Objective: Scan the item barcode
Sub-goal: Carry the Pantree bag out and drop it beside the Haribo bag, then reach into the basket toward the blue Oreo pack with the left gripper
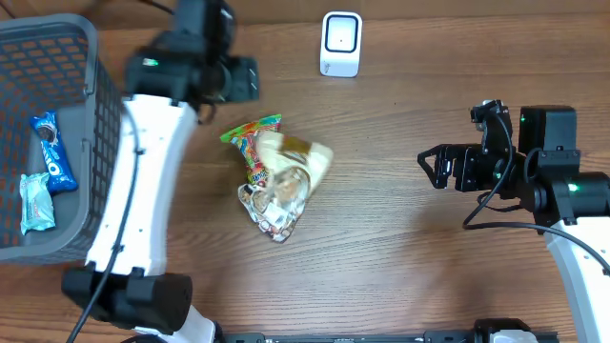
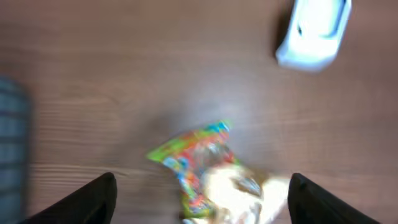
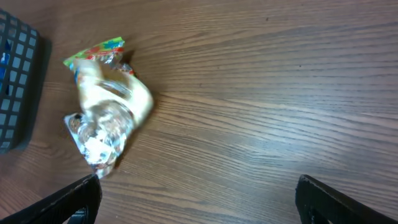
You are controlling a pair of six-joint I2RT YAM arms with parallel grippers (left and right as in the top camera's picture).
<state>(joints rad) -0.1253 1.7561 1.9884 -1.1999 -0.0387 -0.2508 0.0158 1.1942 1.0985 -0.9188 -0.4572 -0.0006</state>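
Left tool (image 2: 203,186) hangs wide near snack bag (image 2: 200,155); right tool (image 3: 198,186) wide, well apart.

A crumpled clear plastic snack bag (image 3: 106,106) with a green-and-red printed top lies on the brown wooden table (image 3: 261,93), near a dark grid-walled basket (image 3: 18,87) at the left edge. The right gripper (image 3: 202,202) has its black fingers (image 3: 74,200) spread wide, with nothing between them.

The left wrist view is smeared throughout: the snack bag (image 2: 208,174) runs off the bottom edge and the white scanner (image 2: 314,31) off the top. Overhead, the basket (image 1: 91,43) is cropped at the left, and the bag's print is too small to read
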